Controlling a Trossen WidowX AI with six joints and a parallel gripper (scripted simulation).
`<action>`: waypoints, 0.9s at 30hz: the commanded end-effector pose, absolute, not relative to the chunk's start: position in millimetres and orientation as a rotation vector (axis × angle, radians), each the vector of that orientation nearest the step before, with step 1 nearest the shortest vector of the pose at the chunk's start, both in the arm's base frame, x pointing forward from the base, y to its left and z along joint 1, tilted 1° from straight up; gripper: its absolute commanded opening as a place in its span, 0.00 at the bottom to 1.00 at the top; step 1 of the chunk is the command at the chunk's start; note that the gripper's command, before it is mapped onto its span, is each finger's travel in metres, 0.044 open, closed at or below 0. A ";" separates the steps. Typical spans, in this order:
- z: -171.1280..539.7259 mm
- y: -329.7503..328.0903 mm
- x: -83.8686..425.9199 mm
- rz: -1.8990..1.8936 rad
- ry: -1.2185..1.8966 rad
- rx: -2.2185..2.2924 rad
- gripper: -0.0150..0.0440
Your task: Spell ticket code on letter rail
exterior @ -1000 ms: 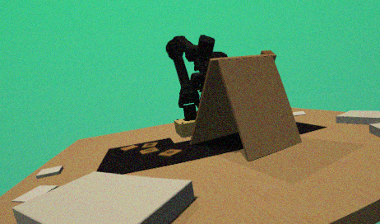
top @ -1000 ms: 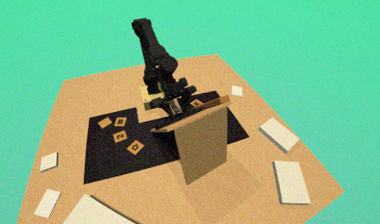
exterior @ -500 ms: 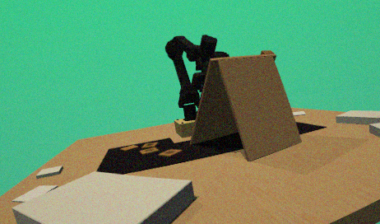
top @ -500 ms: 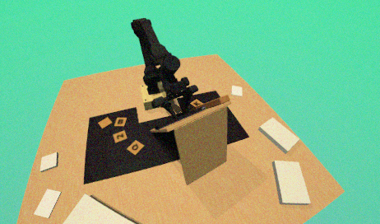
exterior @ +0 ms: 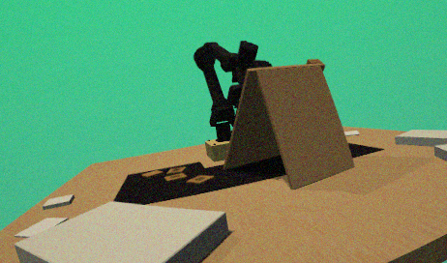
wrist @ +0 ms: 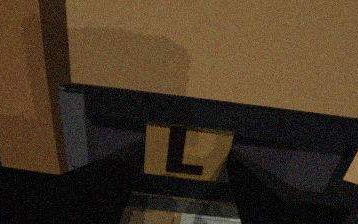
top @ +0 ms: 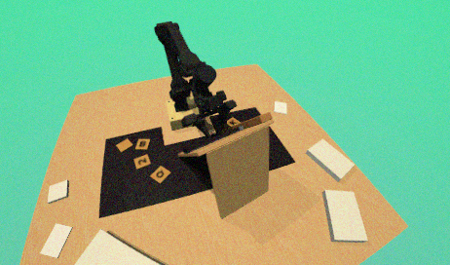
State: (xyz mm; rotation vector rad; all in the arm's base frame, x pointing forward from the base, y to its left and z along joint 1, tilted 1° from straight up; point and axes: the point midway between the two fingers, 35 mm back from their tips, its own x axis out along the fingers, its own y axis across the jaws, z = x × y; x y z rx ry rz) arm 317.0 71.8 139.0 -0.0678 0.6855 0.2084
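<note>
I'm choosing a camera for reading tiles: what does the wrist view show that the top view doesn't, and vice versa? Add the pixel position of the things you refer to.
Only wrist: the letter L on the tile (wrist: 155,155) gripped between the fingers.

Only top: four tiles lying left on the black mat (top: 122,195), and the arm's raised links (top: 177,46).

Both: the board (top: 241,170) (wrist: 280,55).

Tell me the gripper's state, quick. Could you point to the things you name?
Gripper (top: 211,131) (wrist: 186,150): closed, holding the L tile (wrist: 155,150) between its fingers.
</note>
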 end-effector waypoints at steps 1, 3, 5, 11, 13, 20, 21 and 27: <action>139.2 74.2 316.5 0.206 0.684 -0.065 0.25; 139.2 75.2 316.3 0.206 0.684 -0.065 0.25; 139.2 76.1 316.1 0.206 0.684 -0.065 0.25; 139.3 79.1 315.5 0.206 0.684 -0.064 0.25; 139.3 80.1 315.3 0.206 0.684 -0.064 0.25; 139.3 83.5 314.6 0.206 0.684 -0.064 0.25; 139.3 84.0 314.5 0.206 0.684 -0.064 0.25; 139.3 87.0 313.9 0.206 0.684 -0.063 0.25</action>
